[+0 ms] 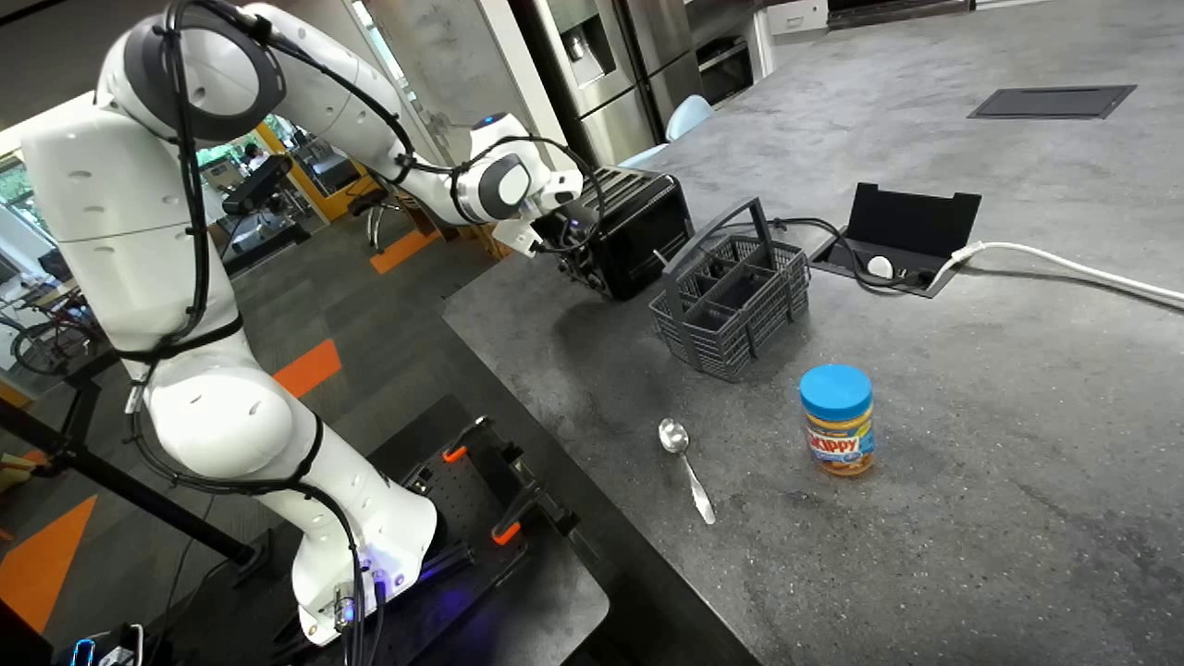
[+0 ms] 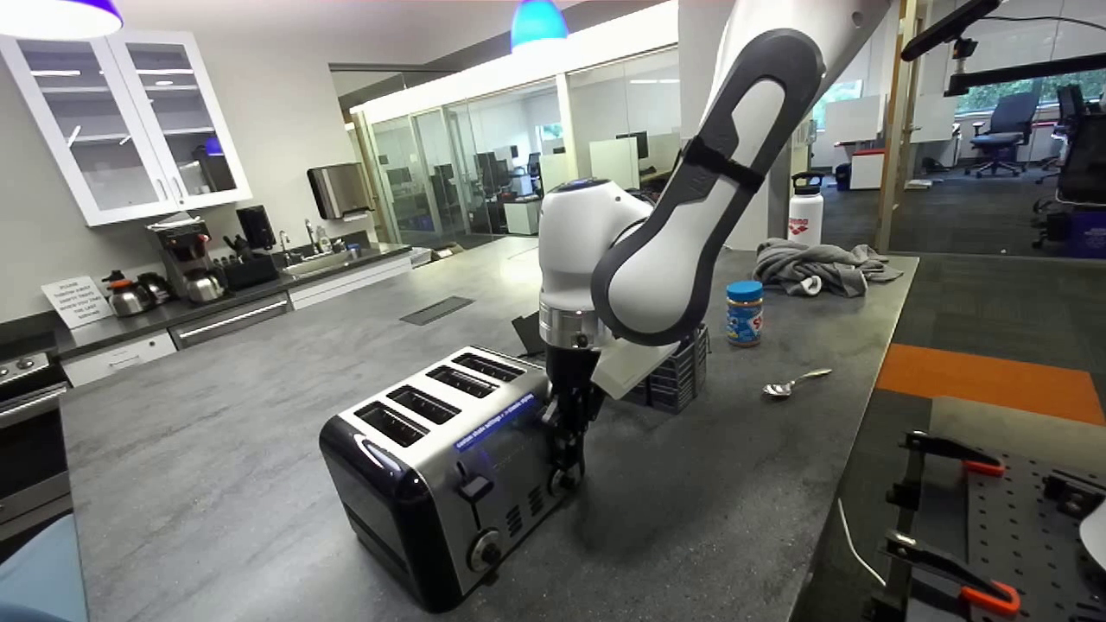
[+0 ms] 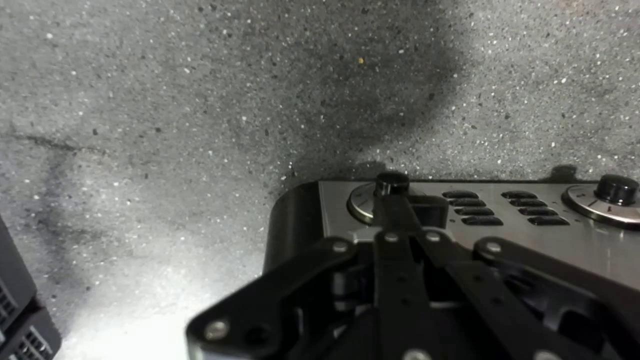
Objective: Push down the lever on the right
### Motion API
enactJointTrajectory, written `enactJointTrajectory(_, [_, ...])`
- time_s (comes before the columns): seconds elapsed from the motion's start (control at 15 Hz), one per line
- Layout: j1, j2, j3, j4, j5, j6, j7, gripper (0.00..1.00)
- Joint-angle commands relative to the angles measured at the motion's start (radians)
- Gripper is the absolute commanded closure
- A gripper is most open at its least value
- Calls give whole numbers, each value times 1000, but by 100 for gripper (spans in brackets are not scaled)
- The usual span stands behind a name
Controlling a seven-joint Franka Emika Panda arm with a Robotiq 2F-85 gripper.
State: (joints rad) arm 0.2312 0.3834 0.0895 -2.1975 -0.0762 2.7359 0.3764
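Observation:
A black and silver four-slot toaster stands on the grey counter; it shows in both exterior views (image 1: 638,231) (image 2: 432,449) and in the wrist view (image 3: 590,250). Its left lever (image 2: 473,486) is raised on the front face. My gripper (image 2: 568,456) points down in front of the toaster's right end. In the wrist view my fingertips (image 3: 397,205) look closed together, over the right dial (image 3: 361,202). A black block beside them looks like the right lever (image 3: 431,210), partly hidden by the fingers. Whether they touch cannot be told. The gripper hides this lever in an exterior view.
A grey cutlery basket (image 1: 731,296) stands beside the toaster; its edge shows in the wrist view (image 3: 30,325). A spoon (image 1: 686,472) and a blue-lidded peanut butter jar (image 1: 838,421) are farther along. An open outlet box (image 1: 911,222) with cables lies behind the basket.

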Motion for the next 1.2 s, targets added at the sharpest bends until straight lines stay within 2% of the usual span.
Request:
enactJointTrajectory(0.0, [9, 74, -16, 9, 17, 61, -24, 100])
enactJointTrajectory(0.47, [21, 71, -26, 2, 7, 78, -9, 100])
enactJointTrajectory(0.93, [44, -129, -1, -84, 25, 73, 8, 100])
enactJointTrajectory(1.13, [74, -235, -8, -126, -9, 78, 40, 100])
